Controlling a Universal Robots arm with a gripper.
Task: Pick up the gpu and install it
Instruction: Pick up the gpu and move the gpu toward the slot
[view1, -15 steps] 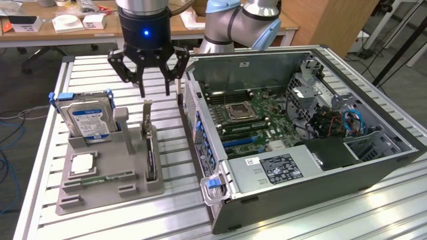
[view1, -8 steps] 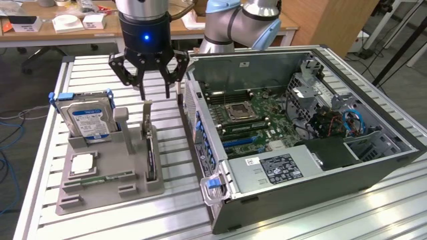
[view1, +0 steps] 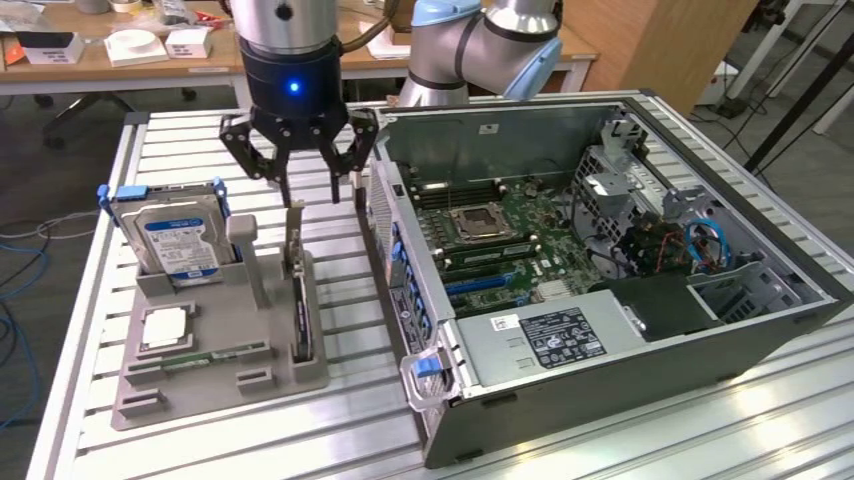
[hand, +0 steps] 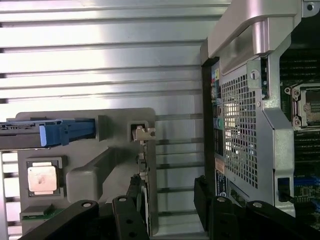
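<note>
The gpu (view1: 300, 300) is a thin dark card standing on edge in a slot of the grey holder tray (view1: 200, 385), its silvery bracket end (view1: 292, 225) pointing up toward the far side. My gripper (view1: 310, 188) hangs open just above that bracket end, with nothing held. In the wrist view the gpu (hand: 142, 172) is seen edge-on; it lies between the fingers, close to one dark finger (hand: 127, 215), while the gripper (hand: 167, 212) stands wide. The open computer case (view1: 747, 300) lies to the exterior view's right, its green motherboard (view1: 501, 235) exposed.
The tray also holds a silver hard drive with a blue-white label (view1: 180, 240), a CPU (view1: 163, 328) and a green RAM stick (view1: 214, 355). The case's perforated rear wall (hand: 240, 130) stands close beside the tray. All rest on a slatted aluminium table (view1: 174, 140).
</note>
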